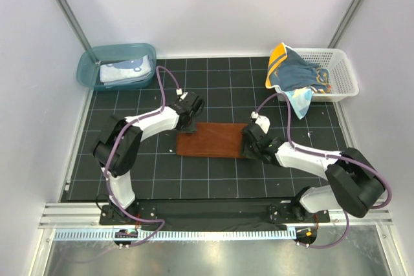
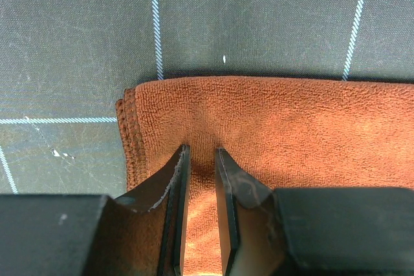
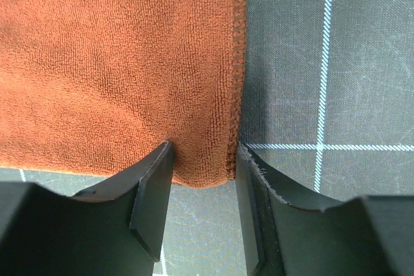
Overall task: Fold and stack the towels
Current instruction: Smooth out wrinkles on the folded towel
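Observation:
A rust-brown towel lies flat as a folded rectangle mid-table. My left gripper is down on the towel near its far left corner. Its jaws stand a narrow gap apart, and flat cloth shows between them. My right gripper is open and straddles the near right corner of the towel, one finger on the cloth, the other on the mat beside the hem. Pale blue and white towels lie folded in the teal tub. A navy towel with a yellow border and a pale teal towel spill over the white basket.
The teal tub sits at the back left corner and the white lattice basket at the back right. A black mat with a white grid covers the table. White walls close in on three sides.

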`<state>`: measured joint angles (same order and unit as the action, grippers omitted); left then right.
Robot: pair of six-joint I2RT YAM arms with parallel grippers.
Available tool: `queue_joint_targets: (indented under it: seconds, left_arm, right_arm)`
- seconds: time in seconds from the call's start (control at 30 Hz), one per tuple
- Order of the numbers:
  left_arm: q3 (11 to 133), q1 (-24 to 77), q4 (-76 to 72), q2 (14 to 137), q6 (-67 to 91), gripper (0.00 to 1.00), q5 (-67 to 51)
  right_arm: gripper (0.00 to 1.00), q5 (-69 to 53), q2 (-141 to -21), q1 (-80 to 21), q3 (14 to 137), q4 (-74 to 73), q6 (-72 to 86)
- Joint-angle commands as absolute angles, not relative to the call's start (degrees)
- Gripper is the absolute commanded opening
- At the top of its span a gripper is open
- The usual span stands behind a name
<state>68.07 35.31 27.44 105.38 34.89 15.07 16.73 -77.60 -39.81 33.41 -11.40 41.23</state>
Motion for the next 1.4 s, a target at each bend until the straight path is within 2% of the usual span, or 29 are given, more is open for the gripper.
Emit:
queue_joint_targets:
  seconds: [0.0,0.23,0.3,0.47,0.63,0.77,1.03,1.37]
  left_arm:
    - [69.0,34.8,26.5,105.6,34.5,0.26,16.7]
    - [69.5,34.5,27.1,105.6,33.9,0.27,16.8]
    - [69.7,34.5,27.3,105.4,33.1,0.27,16.5]
    - [70.7,34.5,27.6,102.3,31.5,0.35,14.9]
    - [72.7,34.5,29.9,99.1,30.8,0.39,14.3]
    - [72.5,36.7,30.8,95.5,31.2,0.40,14.1]
    - [67.8,42.7,28.3,93.2,35.5,0.39,13.6]
    - [58.9,47.6,20.3,95.7,40.3,0.34,16.3]
  right_arm:
    - [0.48,17.6,-75.8,-40.2,30.7,-10.5,43.4]
    - [0.49,19.1,-68.9,-40.1,28.7,-13.8,43.9]
    - [0.57,19.3,-67.2,-40.2,28.5,-15.4,43.8]
    - [0.58,19.9,-62.4,-40.2,30.4,-18.7,43.9]
    - [0.59,21.4,-63.2,-40.1,35.0,-21.4,41.8]
    - [0.60,22.4,-67.1,-40.2,39.7,-19.9,40.3]
    - [0.61,21.1,-83.9,-38.8,51.1,-15.8,38.7]
    - [0.61,20.7,-94.3,-36.4,53.8,-12.5,38.8]
